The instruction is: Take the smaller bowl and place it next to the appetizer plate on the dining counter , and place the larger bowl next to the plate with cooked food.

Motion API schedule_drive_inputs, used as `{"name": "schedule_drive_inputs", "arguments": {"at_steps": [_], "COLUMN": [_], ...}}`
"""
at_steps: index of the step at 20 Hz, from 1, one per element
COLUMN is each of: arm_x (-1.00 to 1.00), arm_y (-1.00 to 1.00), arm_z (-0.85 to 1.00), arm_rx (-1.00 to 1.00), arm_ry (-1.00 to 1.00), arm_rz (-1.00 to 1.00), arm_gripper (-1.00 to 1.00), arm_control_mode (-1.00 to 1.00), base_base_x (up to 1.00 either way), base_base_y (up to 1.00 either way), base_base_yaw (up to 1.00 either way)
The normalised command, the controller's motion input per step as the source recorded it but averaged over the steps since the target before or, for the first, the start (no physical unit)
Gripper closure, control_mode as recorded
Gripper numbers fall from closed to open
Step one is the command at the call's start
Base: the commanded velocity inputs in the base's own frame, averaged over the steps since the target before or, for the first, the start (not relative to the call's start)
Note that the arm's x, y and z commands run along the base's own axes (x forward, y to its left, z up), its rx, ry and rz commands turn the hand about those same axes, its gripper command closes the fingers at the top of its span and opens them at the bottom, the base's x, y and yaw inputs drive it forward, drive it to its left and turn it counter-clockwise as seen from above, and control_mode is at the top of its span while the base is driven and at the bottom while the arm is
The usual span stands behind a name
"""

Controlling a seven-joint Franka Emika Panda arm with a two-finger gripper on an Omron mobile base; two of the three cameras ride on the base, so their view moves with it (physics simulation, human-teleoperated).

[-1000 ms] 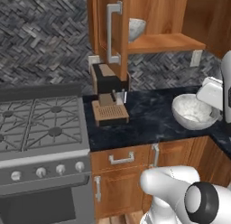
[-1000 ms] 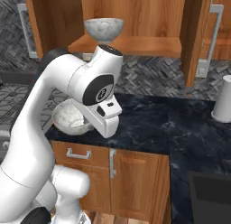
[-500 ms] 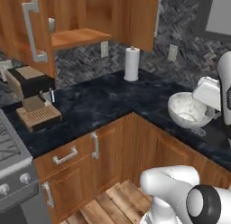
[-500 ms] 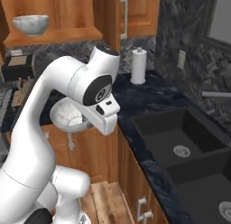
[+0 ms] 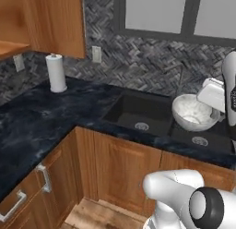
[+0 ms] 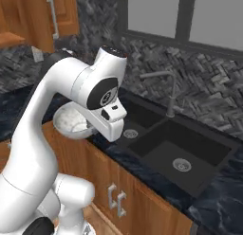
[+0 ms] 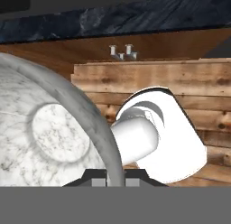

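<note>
You get flat, even rendered light in all views, no strong single source. The window [image 5: 159, 11] looks pale grey, no glare. Black countertop [image 5: 41, 117] shows only soft sheen, sink basin [image 6: 178, 151] stays dark w/ little detail. Shadows are weak. Base views look soft, low res; hand view is sharper. No edge distortion you can notice.
</note>
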Motion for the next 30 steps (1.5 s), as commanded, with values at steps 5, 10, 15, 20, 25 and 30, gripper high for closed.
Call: {"name": "schedule_drive_inputs", "arguments": {"at_steps": [5,10,15,20,25,30], "arm_x": [0.00,0.00,0.00,0.00,0.00,0.00], "arm_y": [0.00,0.00,0.00,0.00,0.00,0.00], "arm_z": [0.00,0.00,0.00,0.00,0.00,0.00], "arm_rx": [0.00,0.00,0.00,0.00,0.00,0.00], "arm_ry": [0.00,0.00,0.00,0.00,0.00,0.00], "arm_rz": [0.00,0.00,0.00,0.00,0.00,0.00], "arm_gripper": [1.00,1.00,1.00,1.00,1.00,1.00], "arm_control_mode": [1.00,1.00,1.00,1.00,1.00,1.00], "base_base_x": [0.00,-0.04,-0.09,-0.02,0.08,-0.01], "base_base_y": [0.39,0.09,0.00,0.00,-0.08,0.07], "base_base_yaw": [-0.84,-0.84,-0.87,-0.91,-0.84,-0.86]}}
